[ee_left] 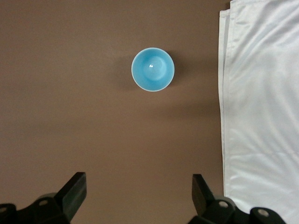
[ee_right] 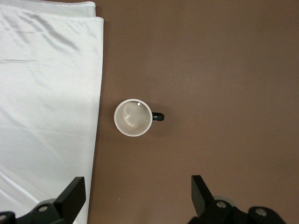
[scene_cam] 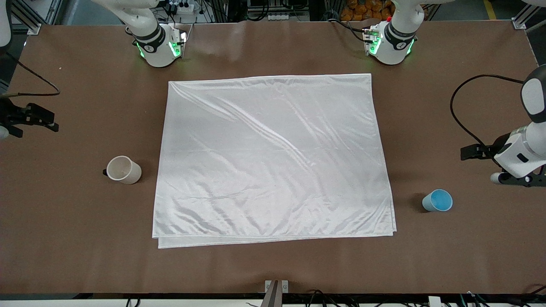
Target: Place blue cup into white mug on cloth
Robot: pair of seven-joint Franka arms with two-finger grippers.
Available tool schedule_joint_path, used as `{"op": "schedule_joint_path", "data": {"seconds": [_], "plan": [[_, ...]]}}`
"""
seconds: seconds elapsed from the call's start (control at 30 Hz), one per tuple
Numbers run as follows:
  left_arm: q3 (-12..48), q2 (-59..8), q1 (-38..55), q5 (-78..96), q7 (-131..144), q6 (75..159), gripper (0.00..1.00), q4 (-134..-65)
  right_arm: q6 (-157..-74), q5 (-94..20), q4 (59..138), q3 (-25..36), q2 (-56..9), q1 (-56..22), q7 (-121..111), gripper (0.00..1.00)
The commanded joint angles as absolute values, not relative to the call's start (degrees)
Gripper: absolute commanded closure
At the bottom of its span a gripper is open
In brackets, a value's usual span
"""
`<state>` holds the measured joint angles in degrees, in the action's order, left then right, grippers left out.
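The blue cup (scene_cam: 437, 200) stands upright, mouth up, on the bare brown table (scene_cam: 273, 264) toward the left arm's end, just off the cloth's edge, and the left gripper (ee_left: 139, 193) hangs above the table close by it with its jaws spread wide and nothing between them. That arm is plainly the nearer one for the cup, and a straight drop over the cup's upright axis looks like the coming move. The white mug (scene_cam: 123, 169) sits upright too, at the right arm's end of the table, not on the cloth (scene_cam: 273, 157) but just beside it (its black handle points away from the fabric). The right gripper (ee_right: 139, 193) hovers near it, also wide open and empty. The cloth lies flat in the middle, shiny, wrinkled, folded in layers. Racks and cables crowd the room around the arms' bases.
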<state>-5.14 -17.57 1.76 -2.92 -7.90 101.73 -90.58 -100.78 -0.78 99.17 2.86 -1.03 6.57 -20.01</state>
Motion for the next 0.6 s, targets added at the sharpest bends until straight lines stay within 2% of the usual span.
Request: {"op": "schedule_joint_path", "data": {"seconds": [0.0,0.57], "plan": [[-5.36,-19.77,0.88,-3.78,-8.53,103.27,0.00,-89.65,-103.35,-0.70,101.77,2.55,-1.49,7.12,-25.30,0.00],[-5.27,-26.28,0.09,-3.34,-8.09,110.91,0.00,-89.56,-114.87,-0.70,110.91,2.46,-3.43,7.12,-41.56,0.00]]}}
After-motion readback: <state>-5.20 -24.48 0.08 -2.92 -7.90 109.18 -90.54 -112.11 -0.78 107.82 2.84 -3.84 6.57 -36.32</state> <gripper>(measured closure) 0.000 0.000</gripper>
